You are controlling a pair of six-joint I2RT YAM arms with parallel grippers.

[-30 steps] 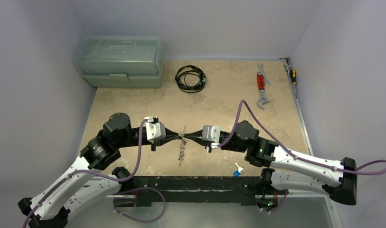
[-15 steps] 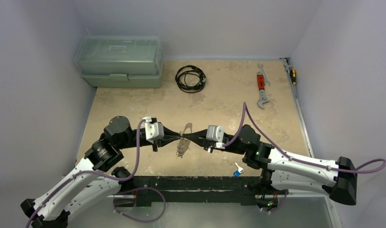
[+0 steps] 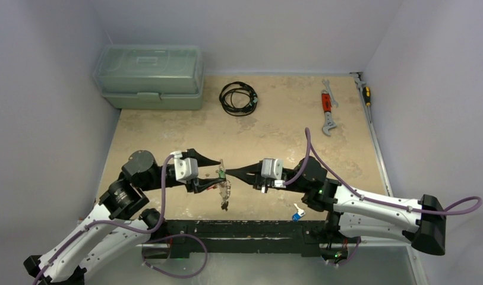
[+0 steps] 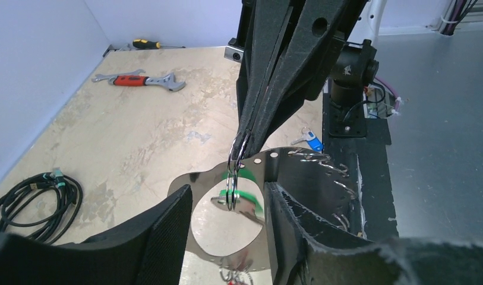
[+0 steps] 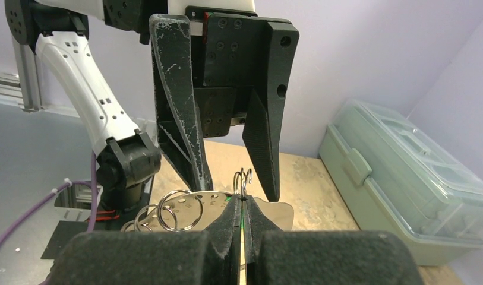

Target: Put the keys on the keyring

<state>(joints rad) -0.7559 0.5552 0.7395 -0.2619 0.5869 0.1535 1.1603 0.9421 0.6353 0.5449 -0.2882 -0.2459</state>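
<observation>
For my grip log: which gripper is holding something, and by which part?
The right gripper pinches a small wire ring at the top of the key bunch; the left gripper, open, holds nothing.

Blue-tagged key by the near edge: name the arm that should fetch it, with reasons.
Left, probably: the left gripper stands open, gripping nothing, while the right gripper is shut on the keyring. The blue-tagged key does lie nearer the right arm, though.

Bright, even, soft light with faint shadows; both wrist views blur at the near edge.
</observation>
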